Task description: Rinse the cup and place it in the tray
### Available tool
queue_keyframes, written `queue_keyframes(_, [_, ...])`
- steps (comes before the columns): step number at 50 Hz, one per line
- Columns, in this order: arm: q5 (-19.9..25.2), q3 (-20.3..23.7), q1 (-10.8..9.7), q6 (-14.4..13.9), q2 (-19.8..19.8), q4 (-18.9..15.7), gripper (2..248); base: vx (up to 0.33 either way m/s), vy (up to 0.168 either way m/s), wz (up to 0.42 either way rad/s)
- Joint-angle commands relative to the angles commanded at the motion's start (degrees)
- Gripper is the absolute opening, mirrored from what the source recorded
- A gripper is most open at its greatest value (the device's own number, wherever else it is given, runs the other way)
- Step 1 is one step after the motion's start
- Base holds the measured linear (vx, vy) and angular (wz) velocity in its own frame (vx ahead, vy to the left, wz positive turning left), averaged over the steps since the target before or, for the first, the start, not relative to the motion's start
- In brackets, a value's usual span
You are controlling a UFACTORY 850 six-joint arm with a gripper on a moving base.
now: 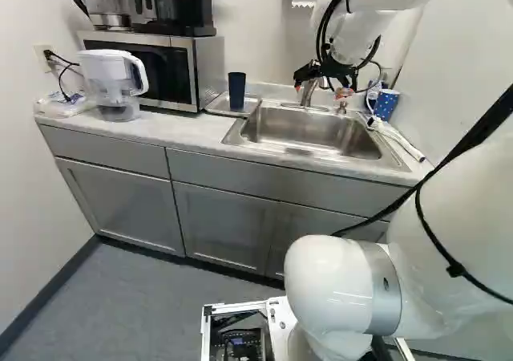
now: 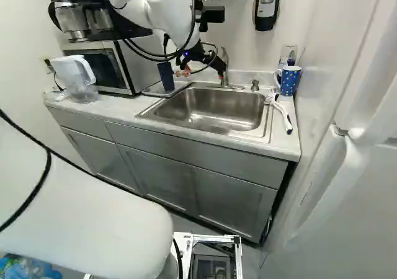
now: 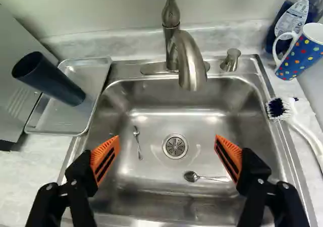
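A tall, dark blue cup (image 3: 53,82) stands upright, mouth up, in a shallow, silvery metal tray (image 3: 58,122) with rounded corners. The rectangular tray lies on the pale countertop (image 3: 30,166) between the microwave (image 1: 156,70) and the sink (image 3: 151,104), the cup near its middle.

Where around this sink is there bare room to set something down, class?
Bare counter lies between the pitcher and sink, before the microwave. Inside, floor lies bare but for a spoon from drain to the wall nearest the brush. Mug and bottle crowd the corner behind it; the tray bears the cup.
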Motion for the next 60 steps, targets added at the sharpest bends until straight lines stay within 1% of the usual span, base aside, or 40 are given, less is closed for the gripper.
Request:
queue_keyframes(34, [0.00, 0.00, 0.00, 0.00, 0.00, 0.00, 247, -0.015, -0.001, -0.006])
queue_keyframes(60, [0.00, 0.00, 0.00, 0.00, 0.00, 0.00, 247, -0.078, -0.003, -0.012])
